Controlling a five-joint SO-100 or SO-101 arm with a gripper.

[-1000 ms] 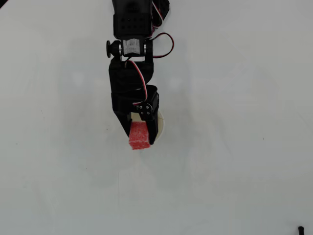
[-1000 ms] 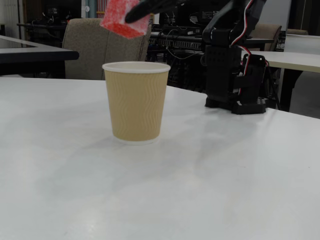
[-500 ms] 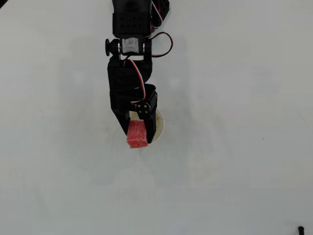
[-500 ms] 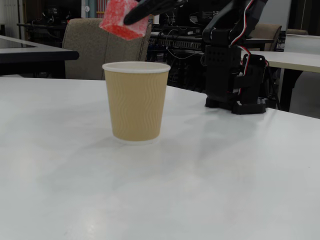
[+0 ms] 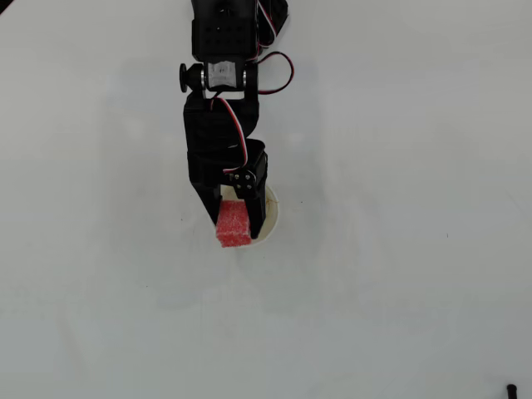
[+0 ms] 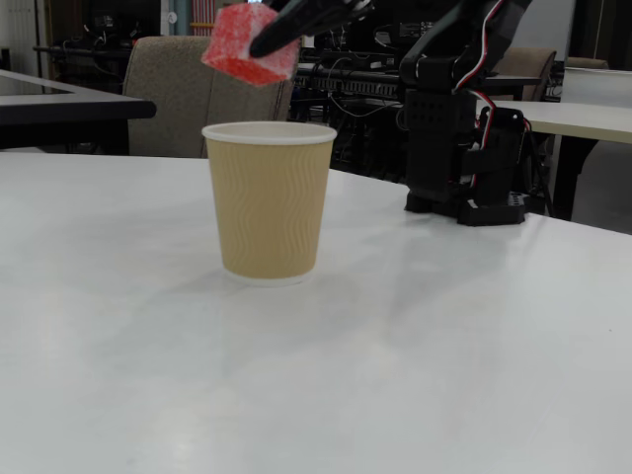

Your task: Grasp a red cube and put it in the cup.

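The pincer (image 6: pixel 259 44), clamped on the red cube (image 6: pixel 243 43), hangs above the cup (image 6: pixel 268 202); next it seems to need centring over the mouth, then releasing.

White table (image 6: pixel 415 375); tan chair (image 6: pixel 178 94) behind.

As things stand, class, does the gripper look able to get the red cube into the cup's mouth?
Probably yes: the gripper holds the red cube above the cup, whose open mouth has nothing across it, though the cube sits toward one rim.
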